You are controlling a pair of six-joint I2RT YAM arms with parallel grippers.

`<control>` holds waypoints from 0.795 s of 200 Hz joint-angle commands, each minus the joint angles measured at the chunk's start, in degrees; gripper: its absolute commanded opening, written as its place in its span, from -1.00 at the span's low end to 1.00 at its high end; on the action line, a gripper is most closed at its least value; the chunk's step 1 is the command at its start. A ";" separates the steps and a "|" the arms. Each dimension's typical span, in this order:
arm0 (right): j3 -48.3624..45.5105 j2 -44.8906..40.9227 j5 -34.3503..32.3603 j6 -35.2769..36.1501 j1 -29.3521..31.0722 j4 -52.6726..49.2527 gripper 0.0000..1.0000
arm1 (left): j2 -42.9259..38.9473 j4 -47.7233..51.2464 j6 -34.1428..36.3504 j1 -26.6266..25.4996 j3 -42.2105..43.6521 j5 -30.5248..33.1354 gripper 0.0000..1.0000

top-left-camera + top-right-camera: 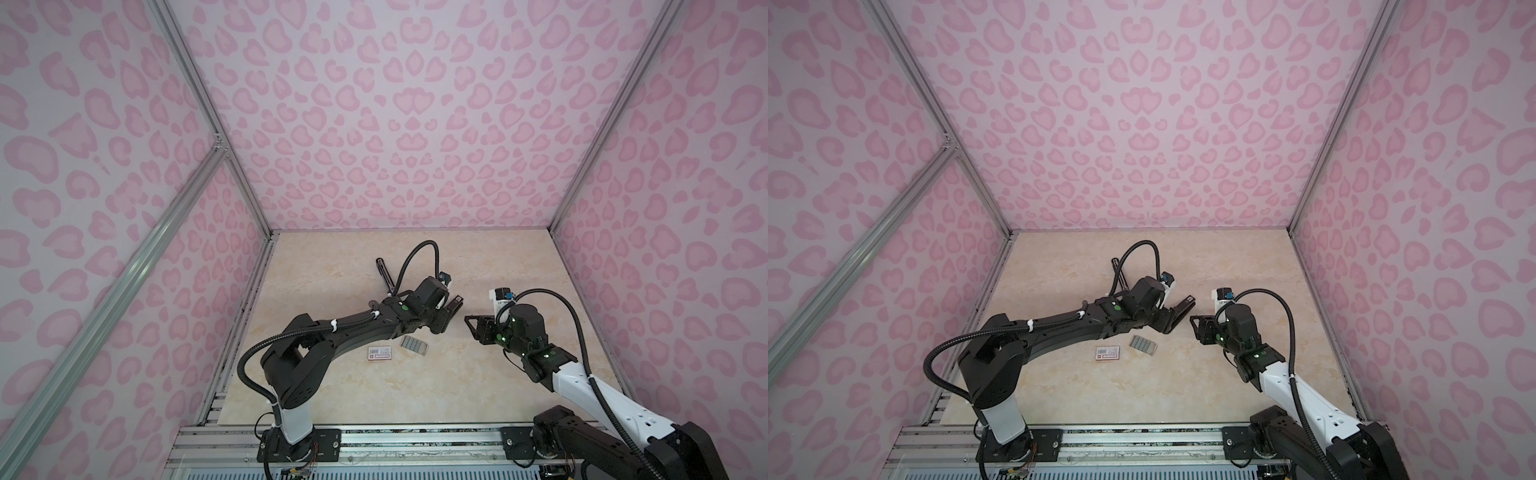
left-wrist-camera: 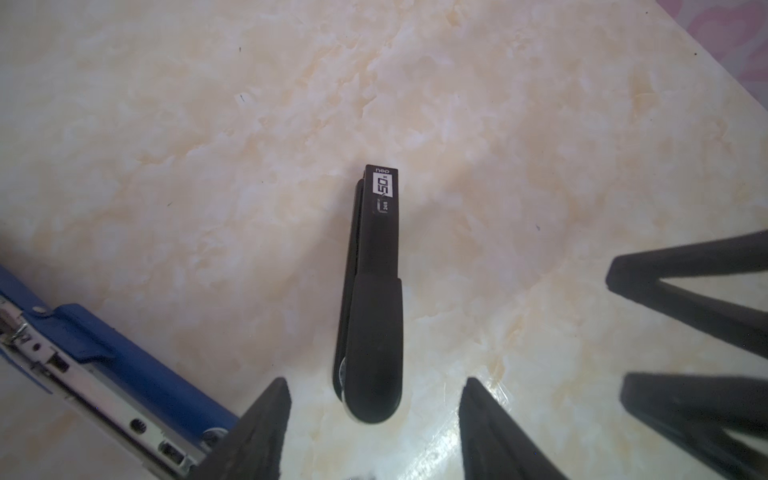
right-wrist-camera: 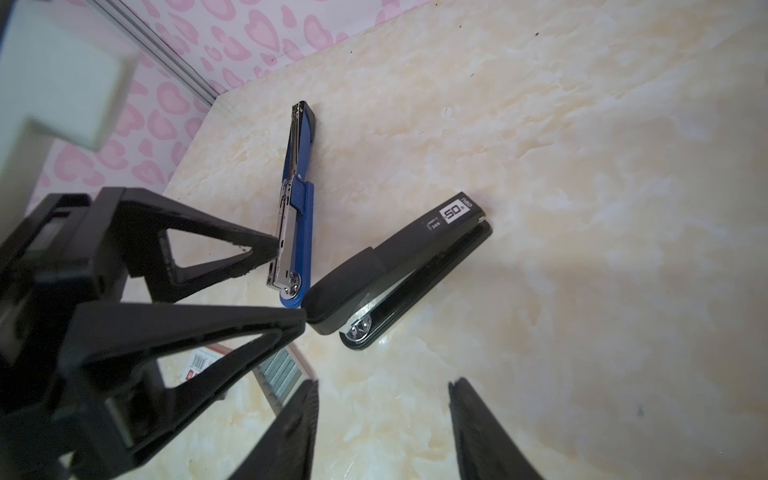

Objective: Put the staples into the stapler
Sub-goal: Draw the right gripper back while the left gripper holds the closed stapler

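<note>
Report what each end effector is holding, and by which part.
Nothing is held. The left end effector is open around the rounded rear of the long black plastic stapler, not touching it. The right end effector is open and empty.

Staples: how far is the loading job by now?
Done: the blue stapler lies open. In hand: nothing; the left tool hangs open over the closed black stapler, the right tool open and empty. Left: the staples lie by the box, not yet picked up.
</note>
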State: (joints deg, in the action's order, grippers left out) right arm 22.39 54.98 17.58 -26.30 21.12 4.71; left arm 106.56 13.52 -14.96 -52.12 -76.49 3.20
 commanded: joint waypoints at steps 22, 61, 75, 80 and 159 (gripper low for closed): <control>-2.09 -2.02 0.09 -0.39 -0.03 -0.96 0.06 | 6.89 9.86 2.74 0.44 -8.52 0.14 0.35; -2.09 -2.33 0.02 -0.28 -0.07 -1.02 0.06 | 11.43 13.02 3.69 0.53 -12.18 1.10 0.22; -2.09 -2.49 0.04 -0.24 -0.17 -0.95 0.06 | 12.11 13.11 3.63 0.53 -12.37 1.00 0.07; -2.09 -2.51 0.05 -0.24 -0.21 -0.89 0.06 | 12.27 13.11 3.69 0.53 -12.37 0.98 -0.01; -2.09 -2.95 -0.40 -0.68 -0.77 -0.32 0.06 | 15.00 13.47 3.04 0.53 -11.06 -0.71 -0.92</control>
State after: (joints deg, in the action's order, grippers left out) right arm 20.73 52.07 17.54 -26.41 20.49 3.55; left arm 120.44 24.91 -11.35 -51.70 -88.23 4.12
